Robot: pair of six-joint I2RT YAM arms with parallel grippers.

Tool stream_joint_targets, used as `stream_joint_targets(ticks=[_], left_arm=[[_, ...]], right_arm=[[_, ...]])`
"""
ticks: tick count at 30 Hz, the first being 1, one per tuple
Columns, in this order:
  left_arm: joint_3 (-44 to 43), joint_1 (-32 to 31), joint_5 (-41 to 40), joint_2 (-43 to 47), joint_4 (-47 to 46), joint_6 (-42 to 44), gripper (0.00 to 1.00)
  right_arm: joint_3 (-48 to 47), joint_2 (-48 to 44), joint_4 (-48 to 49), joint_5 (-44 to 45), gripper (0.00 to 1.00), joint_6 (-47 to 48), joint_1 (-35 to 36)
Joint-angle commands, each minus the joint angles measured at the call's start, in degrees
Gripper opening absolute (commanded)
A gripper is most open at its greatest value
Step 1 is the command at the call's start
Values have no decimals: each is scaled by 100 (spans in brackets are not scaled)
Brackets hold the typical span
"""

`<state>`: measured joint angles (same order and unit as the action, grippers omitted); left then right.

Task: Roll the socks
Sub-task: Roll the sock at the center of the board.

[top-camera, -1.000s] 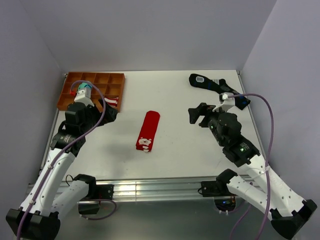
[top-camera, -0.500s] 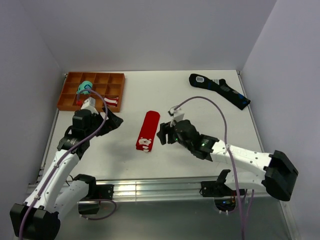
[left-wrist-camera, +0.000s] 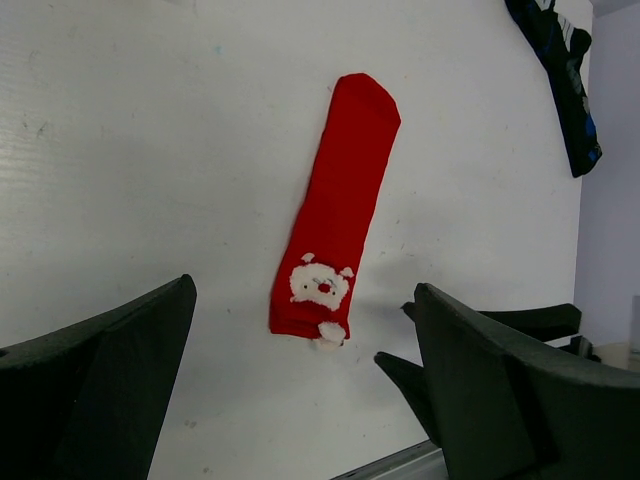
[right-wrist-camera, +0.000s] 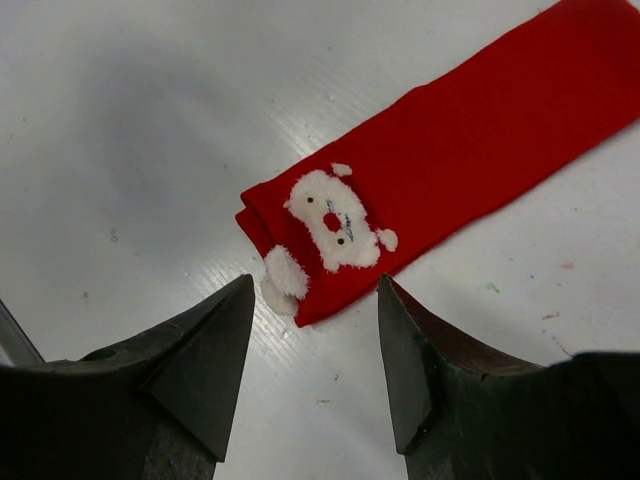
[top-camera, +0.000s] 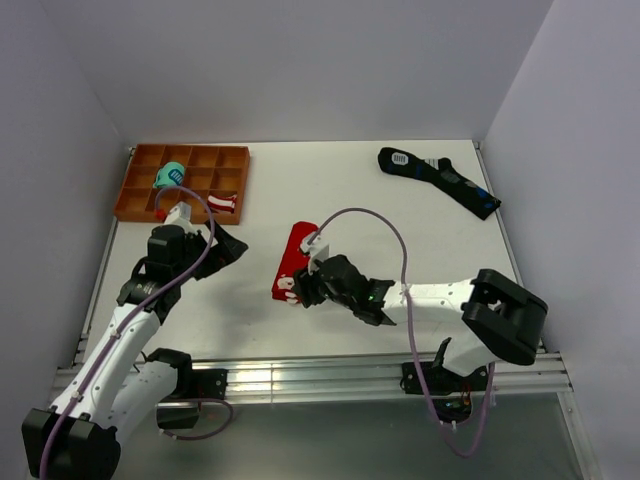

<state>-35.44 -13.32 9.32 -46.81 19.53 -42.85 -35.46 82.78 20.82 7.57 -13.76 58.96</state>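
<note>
Approach step, no roll begun. Red socks point(top-camera: 293, 262) flat on desk point(top-camera: 350, 190), mid-way, white motif end nearest. Right gripper point(right-wrist-camera: 315, 300) just over that end, jaws half open, empty. Left gripper point(left-wrist-camera: 302, 295) wide open, empty, off to one side. Next, prob.: pinch motif end w/ right, then turn it over toward far end.

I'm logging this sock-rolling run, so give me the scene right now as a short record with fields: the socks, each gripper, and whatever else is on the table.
Red socks: flat, unrolled strip mid-table, white face motif at the near end
Right gripper: open, poised at the motif end, nothing held
Left gripper: open, left of the strip, apart from it
Orange tray: far left corner, holds a teal item and a red-and-white striped bundle
Black socks: far right, lying flat
Rolling: not yet begun
</note>
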Motion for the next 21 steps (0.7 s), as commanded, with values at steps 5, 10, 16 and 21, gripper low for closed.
stream_joint_targets(ticks=[5, 10, 16, 21], left_arm=[[-121, 14, 184, 23, -107, 22, 97], [-139, 14, 167, 5, -72, 75, 97], [-68, 14, 140, -21, -169, 5, 97], [-16, 14, 210, -136, -274, -74, 96]], right_arm=[[-233, 616, 800, 51, 58, 189, 283], [-277, 765, 827, 104, 57, 225, 379], [-294, 959, 906, 130, 56, 268, 459], [-207, 1021, 1082, 174, 56, 286, 485]])
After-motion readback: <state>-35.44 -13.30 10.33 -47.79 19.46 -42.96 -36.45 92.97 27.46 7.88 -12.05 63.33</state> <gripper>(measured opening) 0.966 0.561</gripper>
